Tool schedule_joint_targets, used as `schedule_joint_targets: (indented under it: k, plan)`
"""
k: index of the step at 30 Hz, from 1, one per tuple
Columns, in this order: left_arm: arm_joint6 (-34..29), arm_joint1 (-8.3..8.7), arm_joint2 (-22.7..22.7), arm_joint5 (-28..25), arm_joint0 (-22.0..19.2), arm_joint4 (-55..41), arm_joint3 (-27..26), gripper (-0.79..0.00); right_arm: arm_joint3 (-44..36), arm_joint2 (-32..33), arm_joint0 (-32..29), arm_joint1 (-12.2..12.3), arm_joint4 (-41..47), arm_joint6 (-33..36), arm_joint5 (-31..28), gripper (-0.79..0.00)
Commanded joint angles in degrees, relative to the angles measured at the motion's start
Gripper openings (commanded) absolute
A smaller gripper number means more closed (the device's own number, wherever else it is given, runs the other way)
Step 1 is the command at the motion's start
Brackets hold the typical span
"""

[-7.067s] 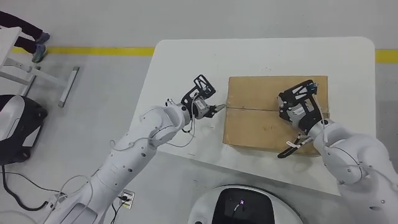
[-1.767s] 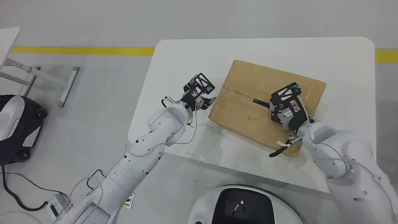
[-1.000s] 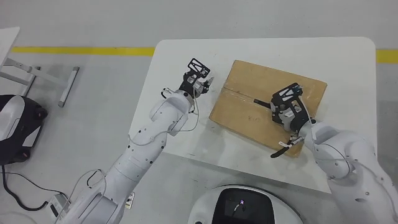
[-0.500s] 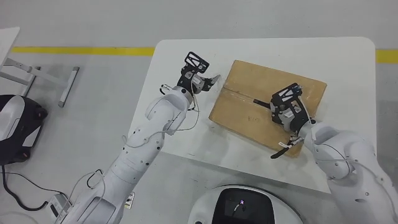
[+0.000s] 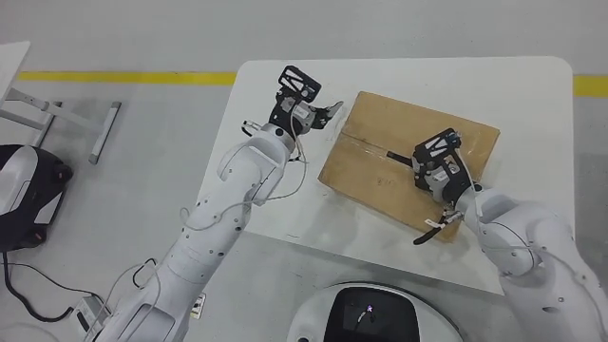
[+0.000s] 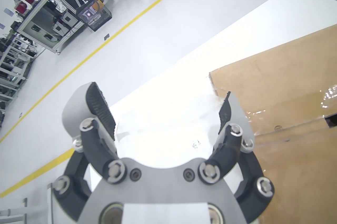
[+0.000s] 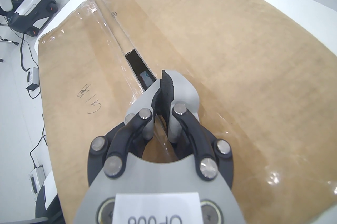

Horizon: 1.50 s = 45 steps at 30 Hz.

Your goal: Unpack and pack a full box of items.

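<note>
Your left arm stretches over the desk (image 5: 275, 85), its left fingers (image 6: 101, 110) spread wide and holding nothing, just beside a corner of the box (image 5: 380, 152), which sits skewed on the desk. Your right arm bends in over the box top, its right fingers (image 7: 162, 93) pressed together at the gap between the 2 flaps.

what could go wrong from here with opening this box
1. The right hand is shut at the box's centre seam beside a small gap, and glossy tape covers the rest of the seam. A pull may drag or lift the whole box rather than part the flaps.
2. The left hand is open beside the box's corner, not gripping it, so nothing braces the box, which sits skewed on the table.
</note>
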Motion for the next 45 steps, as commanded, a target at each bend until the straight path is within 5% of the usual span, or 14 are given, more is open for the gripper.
schedule_joint_targets:
  k: [1,14,24,32,38,45]
  plan:
    - [-0.4,-0.10,0.0,-0.1,-0.4,-0.4,-0.9,0.000,-0.4,0.3,-0.2,0.0,0.0,-0.1,0.1,-0.785]
    - [-2.3,-0.70,1.2,-3.1,-2.4,-1.5,-5.3,0.000,-4.5,3.7,-2.2,0.5,1.4,-0.8,0.3,-0.785]
    - [-8.4,-0.39,-3.4,-9.2,0.8,-14.6,-17.2,0.000,-3.4,3.6,-2.1,0.4,1.9,-1.6,0.0,-0.785]
    - [-13.9,-0.55,-3.1,-11.4,-2.5,-24.9,-25.1,0.000,-2.0,3.4,-1.6,0.3,2.3,-2.3,-0.2,-0.785]
    - [-18.6,-0.01,-5.2,-13.6,-3.4,-22.2,-23.2,0.000,-1.4,3.3,-1.5,0.2,2.6,-2.8,-0.4,-0.785]
    - [-16.1,1.18,-9.5,-17.4,2.7,-9.8,-14.9,0.000,-1.1,3.5,-1.3,0.2,2.7,-2.8,-1.1,-0.785]
